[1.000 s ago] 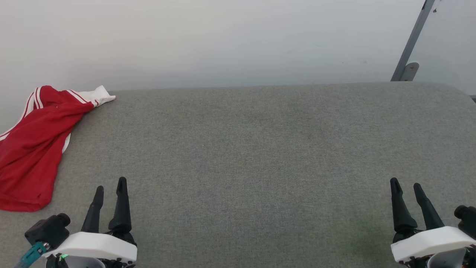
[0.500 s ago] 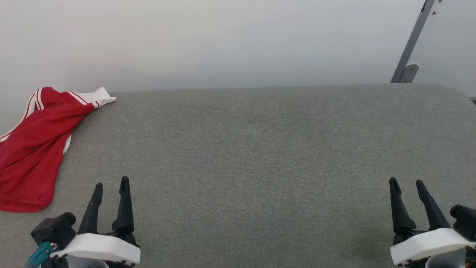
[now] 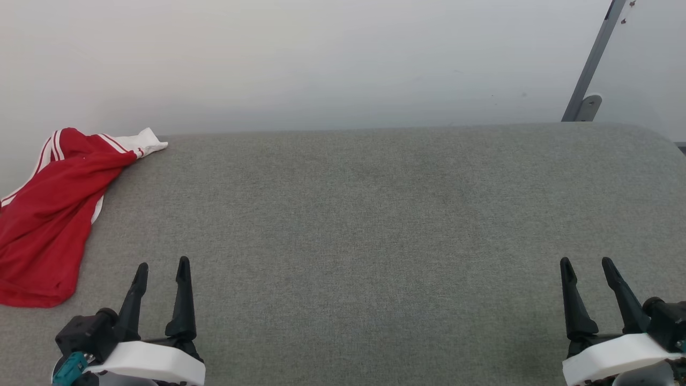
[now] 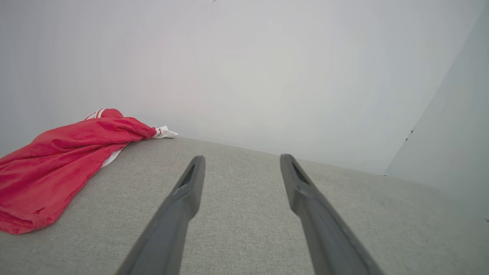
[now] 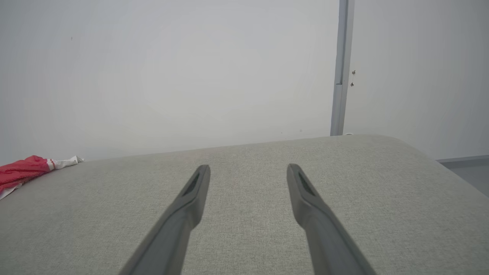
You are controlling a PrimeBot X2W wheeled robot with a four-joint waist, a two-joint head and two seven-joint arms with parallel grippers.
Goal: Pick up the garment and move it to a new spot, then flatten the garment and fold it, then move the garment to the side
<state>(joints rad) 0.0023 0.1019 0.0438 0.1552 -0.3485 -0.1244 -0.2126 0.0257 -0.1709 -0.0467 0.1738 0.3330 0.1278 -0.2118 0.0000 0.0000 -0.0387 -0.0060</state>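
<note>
The garment (image 3: pixel 48 214), red with white stripes and a white end, lies bunched at the far left of the grey surface, partly past the head view's left edge. It also lies at the left in the left wrist view as a red garment (image 4: pixel 57 168), and as a small red garment (image 5: pixel 23 171) far left in the right wrist view. My left gripper (image 3: pixel 162 267) stands open at the lower left, just right of the garment and apart from it. My right gripper (image 3: pixel 587 264) stands open at the lower right. Both hold nothing.
A grey fabric-covered surface (image 3: pixel 375 225) spans the view, its far edge against a pale wall (image 3: pixel 321 59). A grey metal post (image 3: pixel 589 64) rises behind the far right corner. The surface rounds off at the right edge (image 5: pixel 439 164).
Both grippers have sunk slightly toward the bottom edge and the left one's fingers have spread a little apart in the head view. The whole picture has shifted down a bit. The garment lies as before.
</note>
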